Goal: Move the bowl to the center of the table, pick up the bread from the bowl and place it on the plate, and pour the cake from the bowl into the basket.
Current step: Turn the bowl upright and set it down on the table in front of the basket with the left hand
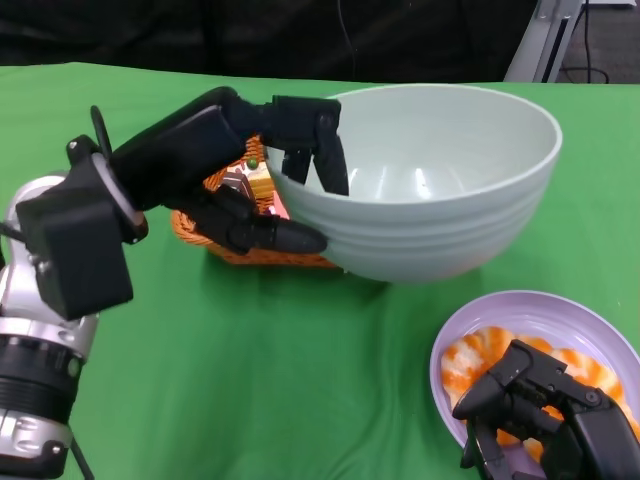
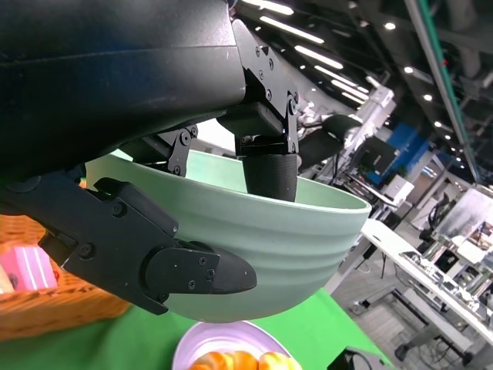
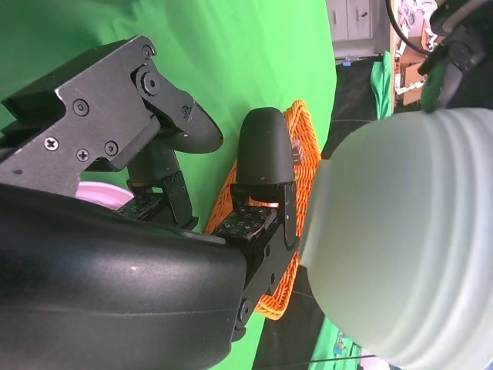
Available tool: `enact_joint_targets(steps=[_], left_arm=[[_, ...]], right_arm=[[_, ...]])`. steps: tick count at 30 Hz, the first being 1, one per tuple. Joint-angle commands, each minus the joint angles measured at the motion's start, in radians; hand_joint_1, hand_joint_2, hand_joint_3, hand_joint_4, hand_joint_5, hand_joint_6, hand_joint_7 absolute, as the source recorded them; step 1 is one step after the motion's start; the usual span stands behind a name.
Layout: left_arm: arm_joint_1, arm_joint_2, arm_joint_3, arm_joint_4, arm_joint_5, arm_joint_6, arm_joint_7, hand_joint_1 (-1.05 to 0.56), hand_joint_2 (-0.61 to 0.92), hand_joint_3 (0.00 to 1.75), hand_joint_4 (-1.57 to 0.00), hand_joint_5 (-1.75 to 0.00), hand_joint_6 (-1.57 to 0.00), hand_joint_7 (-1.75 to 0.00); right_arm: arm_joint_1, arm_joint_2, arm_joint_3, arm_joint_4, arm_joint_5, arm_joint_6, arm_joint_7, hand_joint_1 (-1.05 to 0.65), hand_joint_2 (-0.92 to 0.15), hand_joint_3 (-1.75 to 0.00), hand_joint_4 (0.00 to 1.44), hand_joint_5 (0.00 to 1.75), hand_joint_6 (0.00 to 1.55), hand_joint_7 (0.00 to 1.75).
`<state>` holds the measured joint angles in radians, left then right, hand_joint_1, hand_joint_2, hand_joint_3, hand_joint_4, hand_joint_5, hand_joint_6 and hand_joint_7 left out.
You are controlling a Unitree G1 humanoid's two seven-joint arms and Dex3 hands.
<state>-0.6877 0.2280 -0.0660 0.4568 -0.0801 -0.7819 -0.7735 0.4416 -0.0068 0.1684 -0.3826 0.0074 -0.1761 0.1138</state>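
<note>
Bowl (image 1: pixel 440 190) is up off the green table (image 1: pixel 250 360), tipped toward the basket, and looks empty inside.

Left hand (image 1: pixel 250 180) has it by the rim, fingers (image 1: pixel 325 150) hooked inside and thumb pressed on the ribbed outer wall. Next down in size, the purple plate (image 1: pixel 480 325) sits at the near right with the orange-and-white bread (image 1: pixel 480 355) on it. The orange wicker basket (image 1: pixel 215 240) is right behind the bowl's lifted side, with the pink cake (image 1: pixel 255 180) in it. Right hand (image 1: pixel 545 410) hangs over the plate holding nothing, fingers loosely curled and apart.
</note>
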Motion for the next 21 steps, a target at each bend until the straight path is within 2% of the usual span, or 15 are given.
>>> enact_joint_targets(steps=[1,4,9,10,11,13,18,21], left_arm=[[0.03,0.048,0.011,0.03,0.025,-0.175,0.03,-0.19,0.69,0.78,-0.67,-1.75,-0.62,-1.48],[0.04,0.067,0.008,0.064,0.037,-0.271,0.046,-0.15,0.56,0.96,-0.66,-1.75,-0.62,-1.49],[0.029,0.075,-0.005,0.095,0.039,-0.306,0.064,-0.14,0.53,1.0,-0.66,-1.75,-0.62,-1.49],[0.073,0.103,0.009,0.122,0.044,-0.416,0.073,-0.14,0.53,1.0,-0.66,-1.75,-0.62,-1.49],[0.109,0.128,0.018,0.147,0.048,-0.507,0.082,-0.2,0.64,0.84,-0.69,-1.72,-0.67,-1.41],[0.15,0.16,0.025,0.193,0.053,-0.627,0.103,-0.24,0.75,0.66,-0.71,-1.7,-0.72,-1.34],[0.183,0.2,0.024,0.291,0.076,-0.776,0.164,-0.22,0.79,0.58,-0.74,-1.64,-0.75,-1.27],[0.198,0.21,0.029,0.327,0.099,-0.83,0.197,-0.17,0.76,0.58,-0.72,-1.67,-0.72,-1.34]], right_arm=[[-0.003,-0.012,-0.007,-0.018,0.016,0.017,0.005,-0.05,-0.51,-1.21,0.68,1.66,0.62,1.46],[-0.006,-0.012,-0.008,-0.021,0.017,0.024,0.008,-0.06,-0.52,-1.2,0.68,1.67,0.62,1.46],[-0.006,-0.011,-0.009,-0.022,0.017,0.026,0.01,-0.06,-0.53,-1.18,0.67,1.67,0.62,1.46],[-0.008,-0.01,-0.011,-0.019,0.016,0.019,0.008,-0.06,-0.53,-1.18,0.67,1.67,0.62,1.46],[-0.01,-0.008,-0.012,-0.016,0.014,0.013,0.006,-0.07,-0.52,-1.18,0.68,1.67,0.62,1.46],[-0.011,-0.006,-0.014,-0.012,0.013,0.007,0.003,-0.07,-0.51,-1.17,0.69,1.67,0.62,1.45],[-0.012,-0.008,-0.017,-0.01,0.012,0.001,0.004,-0.08,-0.52,-1.17,0.7,1.67,0.62,1.45],[-0.011,-0.009,-0.017,-0.009,0.019,-0.004,0.008,-0.08,-0.51,-1.17,0.7,1.66,0.62,1.44]])
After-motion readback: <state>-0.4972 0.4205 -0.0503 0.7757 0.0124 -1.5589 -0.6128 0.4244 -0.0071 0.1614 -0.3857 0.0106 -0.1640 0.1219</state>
